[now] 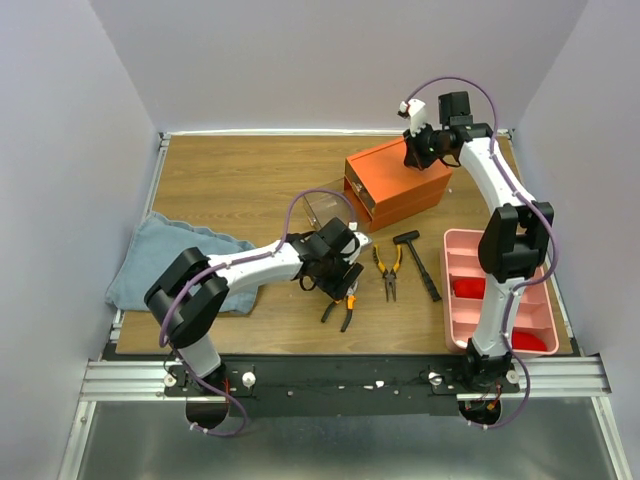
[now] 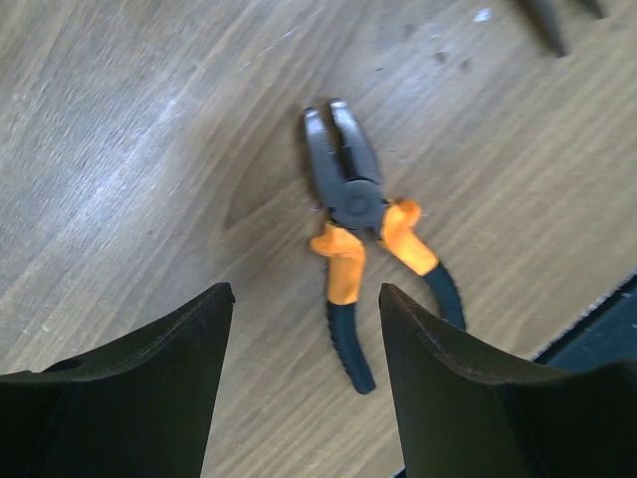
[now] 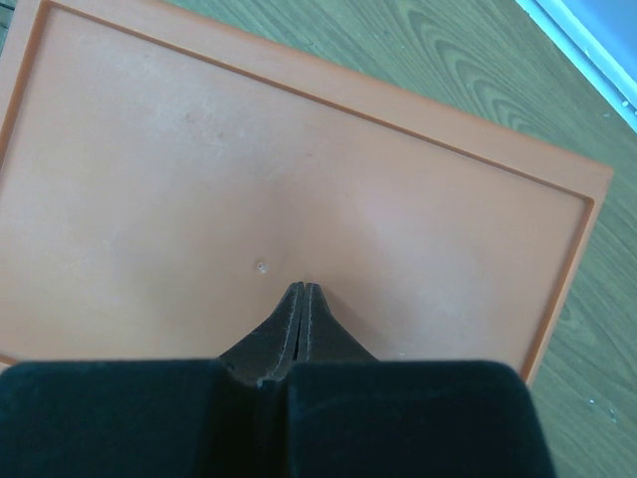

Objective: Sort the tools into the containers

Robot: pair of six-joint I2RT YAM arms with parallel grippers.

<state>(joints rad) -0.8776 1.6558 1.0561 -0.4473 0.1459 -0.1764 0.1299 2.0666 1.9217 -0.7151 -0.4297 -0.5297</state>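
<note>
Orange-and-black pliers [image 2: 348, 199] lie on the wooden table, also seen in the top view [image 1: 345, 310]. My left gripper [image 2: 307, 299] is open just above them, and one black handle lies between its fingers [image 2: 179, 378]. From above, the left gripper [image 1: 332, 272] sits at the table's middle front. A second pair of pliers [image 1: 388, 268] and a small black hammer [image 1: 418, 262] lie to its right. My right gripper [image 3: 304, 289] is shut and empty, with its tips on the top of the orange cabinet [image 3: 299, 169], which stands at the back [image 1: 398, 180]. No screwdrivers show.
A clear drawer [image 1: 322, 212] is pulled out of the cabinet's left side. A pink divided tray [image 1: 462, 240] with red things in it sits at the front right. A blue cloth [image 1: 165, 260] lies at the left. The table's front edge is close to the pliers.
</note>
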